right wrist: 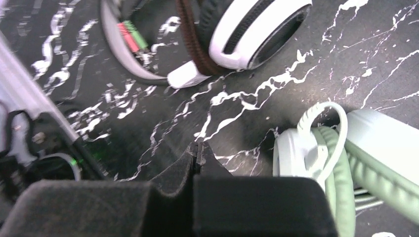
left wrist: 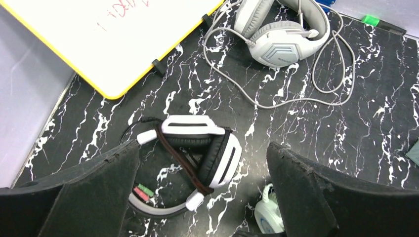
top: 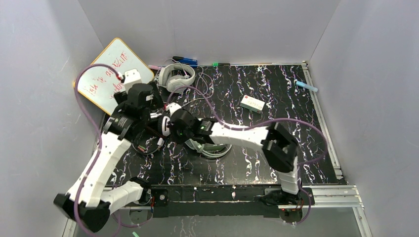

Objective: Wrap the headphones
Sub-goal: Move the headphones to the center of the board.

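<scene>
Grey walls (top: 237, 29) enclose a black table (top: 276, 98) veined in white. A yellow-edged whiteboard (top: 111, 74) with red writing leans at the far left corner.

Light grey headset (left wrist: 281, 34): far side, just right of the whiteboard. Its grey cable (left wrist: 316, 94) runs loose in wide loops over the table around it.

Black-and-white headset (left wrist: 207, 148): left of centre, folded, lying on the table. A dark braided cord (left wrist: 180, 158) runs across its ear cup. Pink and green plugs (left wrist: 143, 191) lie inside its band on the near side.

Mint-green headset (right wrist: 336, 163): just right of the black-and-white one and nearer, apart from it, on the table. A pale cable (right wrist: 321, 113) arches over its cup.

Left gripper (left wrist: 202, 148): above the black-and-white headset, jaws spread wide, one finger on each side of it in the wrist view, touching nothing.

Right gripper (right wrist: 197, 153): low over bare table between the black-and-white and mint-green headsets, jaws pressed together with nothing between them.

Small white box (top: 253, 103) with a red mark: right of centre, well apart from all three headsets.
</scene>
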Robot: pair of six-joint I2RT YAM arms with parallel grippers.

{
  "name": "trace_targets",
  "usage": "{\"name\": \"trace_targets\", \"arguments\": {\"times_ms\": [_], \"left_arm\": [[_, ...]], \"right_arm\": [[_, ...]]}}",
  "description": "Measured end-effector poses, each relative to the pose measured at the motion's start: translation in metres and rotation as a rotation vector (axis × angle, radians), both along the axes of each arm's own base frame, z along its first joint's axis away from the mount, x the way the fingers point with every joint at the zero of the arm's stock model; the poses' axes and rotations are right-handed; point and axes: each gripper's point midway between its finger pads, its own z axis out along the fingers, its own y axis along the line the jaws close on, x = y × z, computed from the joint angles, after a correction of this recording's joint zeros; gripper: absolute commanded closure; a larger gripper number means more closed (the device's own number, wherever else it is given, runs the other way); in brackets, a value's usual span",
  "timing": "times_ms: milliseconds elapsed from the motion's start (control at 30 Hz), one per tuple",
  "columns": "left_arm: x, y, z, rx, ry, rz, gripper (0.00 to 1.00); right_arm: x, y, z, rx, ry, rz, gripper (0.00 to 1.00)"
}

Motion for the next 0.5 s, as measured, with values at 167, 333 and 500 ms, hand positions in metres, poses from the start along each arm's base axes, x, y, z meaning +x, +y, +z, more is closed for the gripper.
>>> {"name": "trace_targets", "arguments": {"times_ms": [167,333,500], "left_arm": [[0.044,-0.008,-0.003,0.003,0.034,0.004,0.02],[0.087,-0.003,-0.012,-0.066,0.066,0.008,0.02],[0.135,-0.005,-0.033,-0.164,0.096,-0.026,0.02]], "right_arm": [[0.02,0.001,-0.05,-0.13,0.029,-0.091,0.99],[0.048,-0.039,-0.075,-0.211,0.097,-0.251,0.99],[0.098,-0.129,-0.086,-0.256,0.147,-0.526,0.99]]}}
